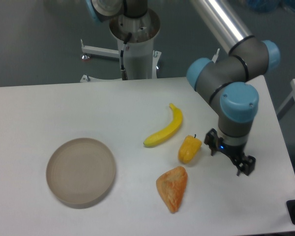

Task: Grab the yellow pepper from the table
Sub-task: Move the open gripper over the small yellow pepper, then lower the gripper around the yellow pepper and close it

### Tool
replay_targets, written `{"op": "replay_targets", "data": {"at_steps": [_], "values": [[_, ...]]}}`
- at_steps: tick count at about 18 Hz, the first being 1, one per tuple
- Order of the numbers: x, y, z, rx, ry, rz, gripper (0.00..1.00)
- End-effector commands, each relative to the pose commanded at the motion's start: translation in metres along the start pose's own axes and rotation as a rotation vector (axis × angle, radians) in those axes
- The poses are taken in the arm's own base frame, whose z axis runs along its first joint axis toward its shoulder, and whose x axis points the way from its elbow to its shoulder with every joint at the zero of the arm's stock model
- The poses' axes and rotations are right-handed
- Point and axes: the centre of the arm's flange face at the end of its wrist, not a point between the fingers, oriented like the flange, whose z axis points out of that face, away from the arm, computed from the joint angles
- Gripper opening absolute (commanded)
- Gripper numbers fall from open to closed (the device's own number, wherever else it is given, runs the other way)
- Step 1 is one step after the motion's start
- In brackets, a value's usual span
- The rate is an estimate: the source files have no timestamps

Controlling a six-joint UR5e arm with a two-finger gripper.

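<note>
**Gripper standing beside pepper, nothing held**

Nearest the camera, an orange wedge (172, 188) is lying on the table (49, 108). Left of it a round plate (80, 170) is sitting. The gripper (229, 158) is hovering with jaws apart, empty, just right of the yellow pepper (189, 149), which is resting on the table. Farther back, a banana (164, 129) is lying
</note>
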Motion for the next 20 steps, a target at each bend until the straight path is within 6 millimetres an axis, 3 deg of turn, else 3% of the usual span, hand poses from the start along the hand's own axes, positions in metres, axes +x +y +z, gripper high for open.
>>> {"op": "replay_targets", "data": {"at_steps": [5,20], "values": [[0.034,0.007,0.021,0.072,0.022,-0.106,1.00],[0.065,0.014,0.062,0.019,0.088,-0.079,1.00]]}}
